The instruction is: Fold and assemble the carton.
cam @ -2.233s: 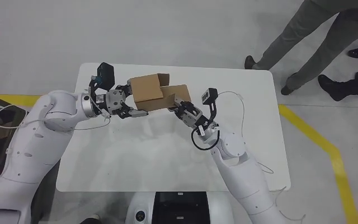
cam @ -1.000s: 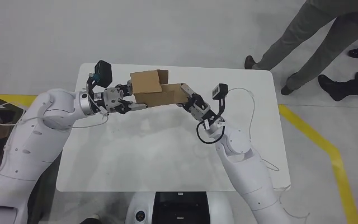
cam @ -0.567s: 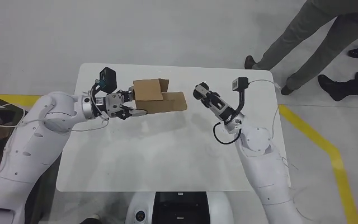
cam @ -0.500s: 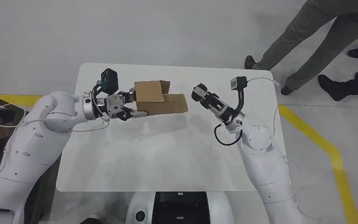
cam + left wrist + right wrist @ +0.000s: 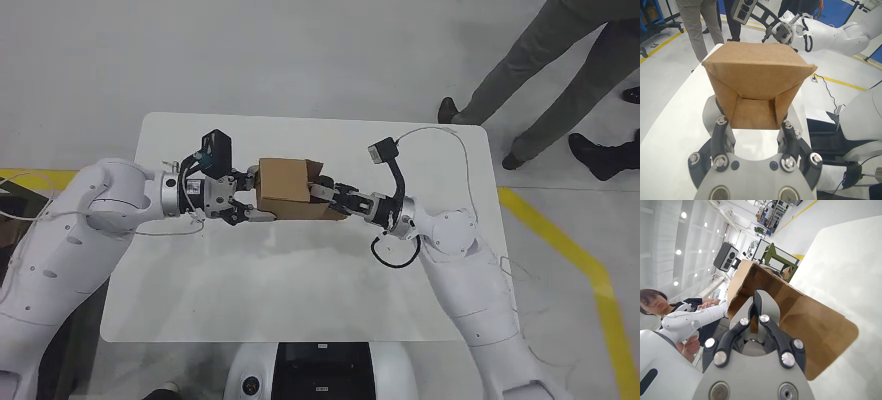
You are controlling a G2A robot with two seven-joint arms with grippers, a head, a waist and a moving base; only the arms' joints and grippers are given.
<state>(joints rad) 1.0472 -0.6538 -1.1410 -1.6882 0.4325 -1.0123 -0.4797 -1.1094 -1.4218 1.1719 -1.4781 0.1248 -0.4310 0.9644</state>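
At the far half of the bench (image 5: pixel 300 290), in the top view, the carton (image 5: pixel 285 180) is between the left pincer (image 5: pixel 242 196) and the right pincer (image 5: pixel 326 194).

In the left wrist view, the carton (image 5: pixel 757 72) is squeezed at its open end by the left pincer (image 5: pixel 753 113), which is spread wide.

In the right wrist view, an open end of the carton (image 5: pixel 810 323) is entered by the right pincer (image 5: pixel 755 300), which is nearly closed.

The box (image 5: pixel 285 182) blocks the line between left gripper (image 5: pixel 249 196) and right gripper (image 5: pixel 323 190), with only the left one clamped on it. Passing room lies over the table (image 5: pixel 300 290) on its near side.
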